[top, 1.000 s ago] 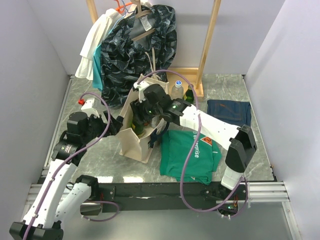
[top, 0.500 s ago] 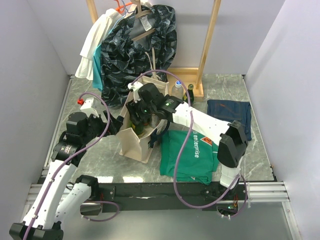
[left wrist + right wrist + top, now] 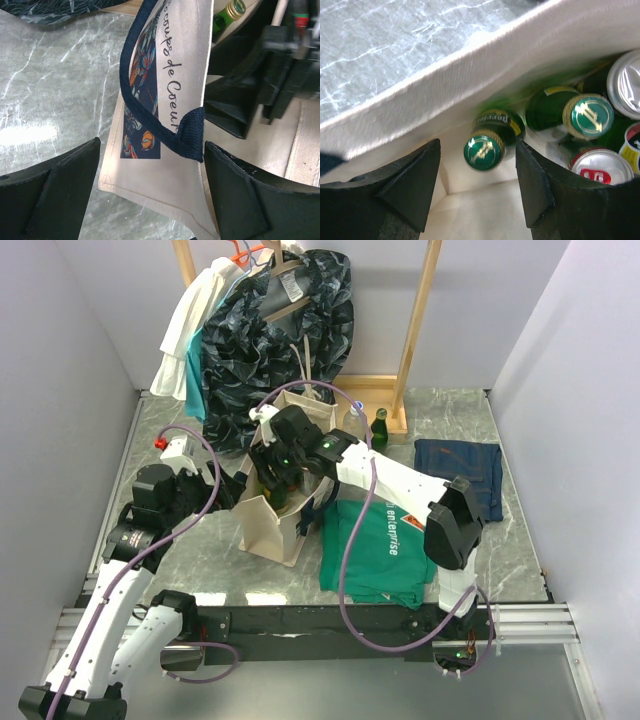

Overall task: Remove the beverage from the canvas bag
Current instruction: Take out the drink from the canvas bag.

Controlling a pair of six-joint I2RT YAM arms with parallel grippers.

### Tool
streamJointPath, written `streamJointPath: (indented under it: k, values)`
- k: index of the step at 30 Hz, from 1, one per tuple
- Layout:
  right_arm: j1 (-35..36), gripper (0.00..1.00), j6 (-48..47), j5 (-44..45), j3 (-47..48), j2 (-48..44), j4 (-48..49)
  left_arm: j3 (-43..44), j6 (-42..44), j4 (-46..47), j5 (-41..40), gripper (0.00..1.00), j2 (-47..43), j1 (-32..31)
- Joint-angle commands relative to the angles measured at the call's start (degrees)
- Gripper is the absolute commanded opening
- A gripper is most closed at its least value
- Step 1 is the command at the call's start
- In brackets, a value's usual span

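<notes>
The left gripper (image 3: 152, 145) is at the left side of the canvas bag (image 3: 265, 525). Its two fingers are spread wide. The bag's thin side wall, with its dark blue strap (image 3: 150, 120), sits between them. I cannot tell if the fingers touch the cloth.

The bag stands up on the gray table (image 3: 200, 560). Its mouth is open at the top.

The right gripper (image 3: 477, 142) comes from the right side of the bag and hangs in the bag's open mouth. Its two fingers are spread apart and are not pinching anything. The green bottle (image 3: 484, 150) is inside the bag, close to the bag's wall. It sits right between the two fingers and a little below them. There is a small gap on each side of its cap. The bottle stands on its end. Its cap points up, out of the bag and toward the gripper, so its long way runs up and down.

To the right of it, still inside the bag, a second green bottle (image 3: 590, 116) also stands with its cap up. A silver can (image 3: 602, 167) is just beside that one.

On the table to the right of the bag lies a green shirt (image 3: 380, 550). Farther right of the bag lies a folded blue cloth (image 3: 458, 465).
</notes>
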Motion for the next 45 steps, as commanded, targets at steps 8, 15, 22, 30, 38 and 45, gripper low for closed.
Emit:
streamJointPath:
  k: [8,15,22,30,38,45]
  values:
    - [0.32,0.66,-1.15,-0.22,4.67,2.32,-1.55,-0.3,-0.04,2.17,-0.01,0.93,-0.77,-0.23]
    - [0.5,0.49,-1.5,-0.92,4.93,2.67,-1.46,-0.22,-0.13,2.17,-0.28,0.95,-1.03,-0.23]
    - [0.59,0.22,-1.85,-1.54,5.46,3.2,-1.9,-0.3,-0.22,2.17,-0.37,0.95,-1.03,-0.23]
    - [0.68,0.0,-2.21,-1.54,5.72,3.12,-1.73,-0.3,-0.22,2.17,-0.37,0.95,-1.2,-0.23]
    - [0.68,0.0,-1.77,-0.49,5.9,0.04,0.03,-0.39,-0.22,2.17,-0.37,0.96,-1.2,-0.23]
    - [0.68,0.0,-1.59,0.04,5.37,-3.12,3.54,-0.39,-0.22,2.17,-0.19,0.96,-1.2,-0.23]
